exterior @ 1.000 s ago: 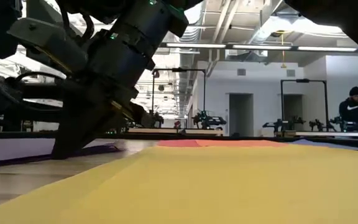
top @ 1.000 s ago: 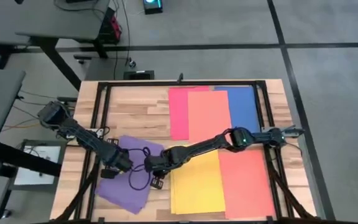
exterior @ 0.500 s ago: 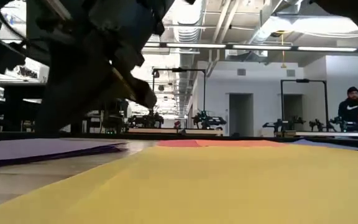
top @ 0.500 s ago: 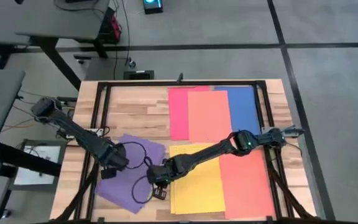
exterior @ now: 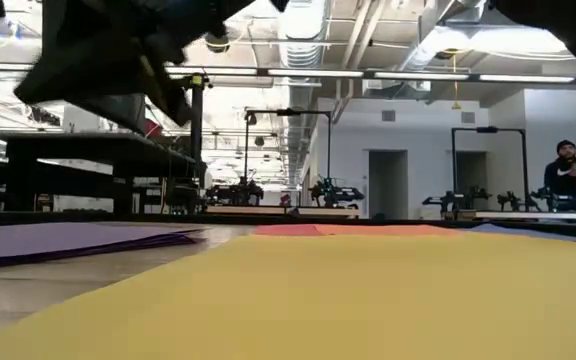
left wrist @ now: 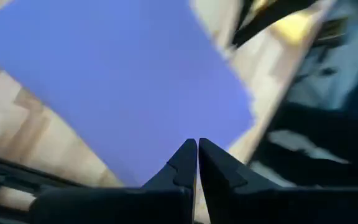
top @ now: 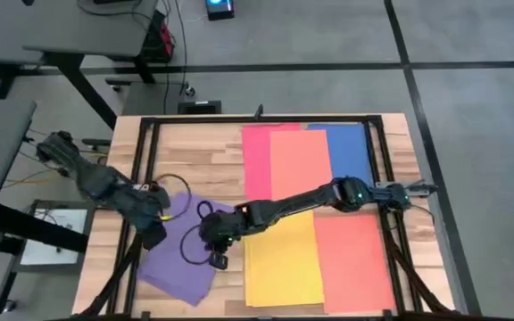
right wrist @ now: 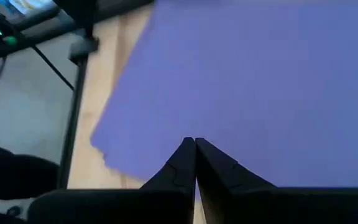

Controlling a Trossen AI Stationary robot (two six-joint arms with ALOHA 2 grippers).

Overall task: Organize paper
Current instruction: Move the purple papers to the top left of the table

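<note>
Wooden table (person standing beyond).

the high view looks straight down from well above the light wooden table with a black frame, taking in all of it and the grey floor around it, while the low view sits at tabletop height at the table's near edge, so close to the yellow sheet of paper that the sheet fills the foreground, and faces level across the table into the room behind. each wrist view looks from close above, past its own dark fingers, onto the purple sheet of paper at the table's left near part, a sheet that the high view and the low view share too.
</note>
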